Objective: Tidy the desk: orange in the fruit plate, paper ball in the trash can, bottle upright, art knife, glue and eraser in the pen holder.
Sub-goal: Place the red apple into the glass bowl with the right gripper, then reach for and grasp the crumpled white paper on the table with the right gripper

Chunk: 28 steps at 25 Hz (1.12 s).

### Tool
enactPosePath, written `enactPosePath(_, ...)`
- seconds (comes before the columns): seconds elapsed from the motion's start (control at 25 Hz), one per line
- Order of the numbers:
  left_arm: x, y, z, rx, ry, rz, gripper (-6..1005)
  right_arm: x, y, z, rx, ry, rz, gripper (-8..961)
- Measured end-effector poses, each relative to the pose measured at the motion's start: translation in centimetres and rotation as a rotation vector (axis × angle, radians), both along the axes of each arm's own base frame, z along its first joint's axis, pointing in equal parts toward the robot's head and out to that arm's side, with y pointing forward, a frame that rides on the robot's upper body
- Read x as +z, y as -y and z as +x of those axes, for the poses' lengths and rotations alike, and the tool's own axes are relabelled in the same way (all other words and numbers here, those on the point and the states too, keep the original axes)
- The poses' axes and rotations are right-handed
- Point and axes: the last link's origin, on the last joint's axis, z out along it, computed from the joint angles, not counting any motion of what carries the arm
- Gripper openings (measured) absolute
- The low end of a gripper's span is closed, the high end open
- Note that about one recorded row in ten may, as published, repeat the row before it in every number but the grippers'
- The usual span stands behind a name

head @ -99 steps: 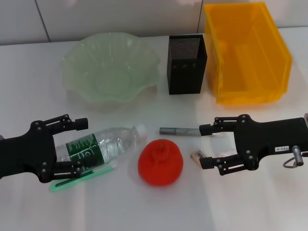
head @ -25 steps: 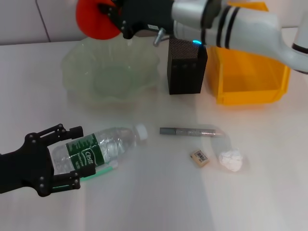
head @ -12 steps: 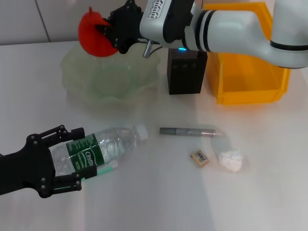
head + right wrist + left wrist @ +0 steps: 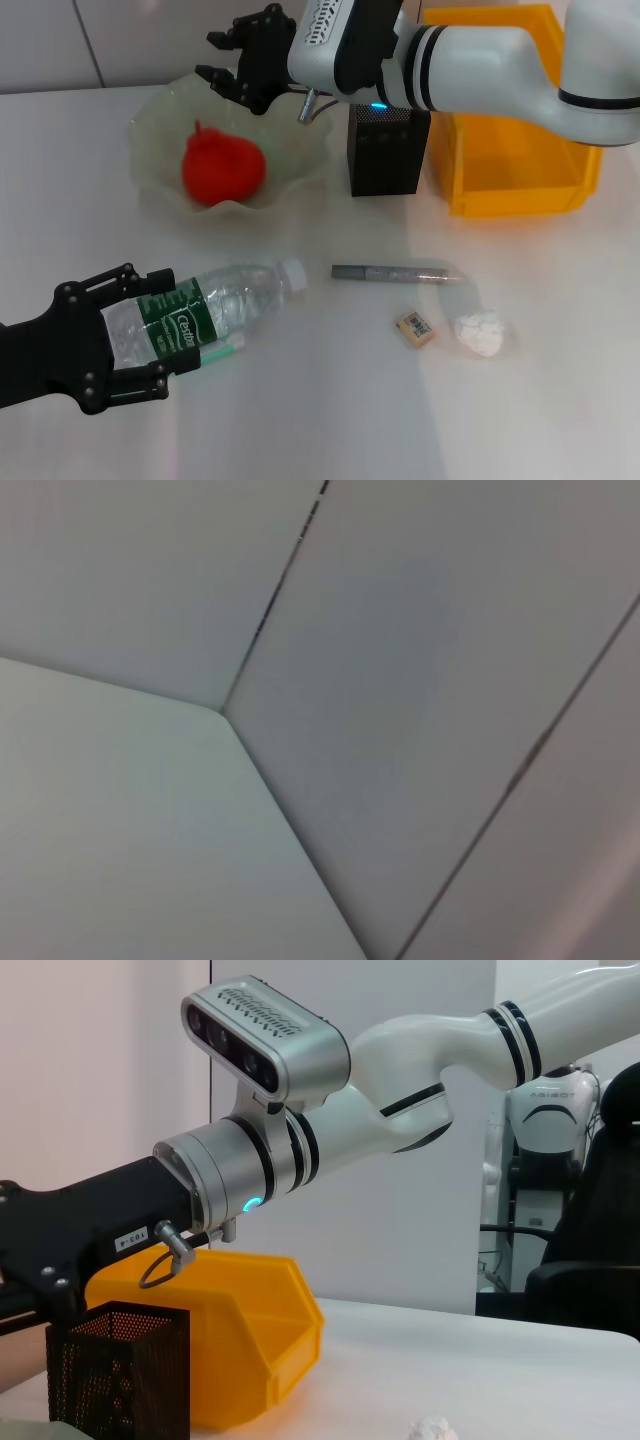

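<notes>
One item is placed: the orange (image 4: 222,165) lies in the fruit plate (image 4: 160,118), with the right tool (image 4: 238,62) nearly closed and empty above its far rim. Left tool (image 4: 135,335) hovers spread above the lying bottle (image 4: 205,310); an off-centre squeeze could roll it away.

Colours on the white desk

The orange (image 4: 223,166) is red-orange inside the translucent pale-green fruit plate (image 4: 160,125) at the far left. The pen holder (image 4: 387,150) is black mesh; right of it the trash can (image 4: 520,180) is yellow-orange. Near left, the clear bottle (image 4: 205,308) has a dark green label with white lettering and a white cap. The eraser (image 4: 415,328) is beige with a barcode sticker, and the paper ball (image 4: 481,332) is white.
</notes>
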Motion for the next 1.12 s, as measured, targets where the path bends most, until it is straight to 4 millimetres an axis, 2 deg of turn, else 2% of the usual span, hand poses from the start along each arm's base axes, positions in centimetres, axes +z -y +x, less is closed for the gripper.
enactPosePath(0.2, 0.0, 0.0, 0.0, 0.001, 0.003, 0.003, 792, 0.1, -0.1, 0.0, -0.026, -0.026, 0.033, 303)
enactPosePath(0.28, 0.0, 0.1, 0.0, 0.002, 0.003, 0.003, 791, 0.5, 0.1, 0.1, -0.029, -0.052, 0.050, 500)
enactPosePath(0.4, 0.0, 0.1, -0.1, 0.005, 0.004, 0.004, 790, 1.3, 0.6, 0.1, -0.031, -0.106, 0.068, 615)
enactPosePath(0.52, 0.1, 0.1, -0.1, 0.006, 0.004, 0.007, 789, 3.0, 1.4, 0.6, -0.069, -0.206, 0.088, 730)
enactPosePath(0.72, 0.0, 0.3, -0.3, 0.006, 0.001, 0.011, 787, 6.5, 3.2, 1.8, -0.113, -0.320, 0.134, 746)
enactPosePath(0.84, 0.0, 0.4, -0.3, -0.004, -0.001, 0.020, 786, 8.3, 3.4, 3.1, -0.180, -0.332, 0.145, 756)
enactPosePath(1.0, -0.1, 0.4, -0.3, -0.005, -0.001, 0.020, 785, 9.2, 3.0, 4.1, -0.309, -0.332, 0.025, 766)
enactPosePath(1.12, -0.1, 0.3, -0.2, -0.007, -0.001, 0.020, 784, 10.2, 3.5, 3.7, -0.385, -0.268, -0.092, 766)
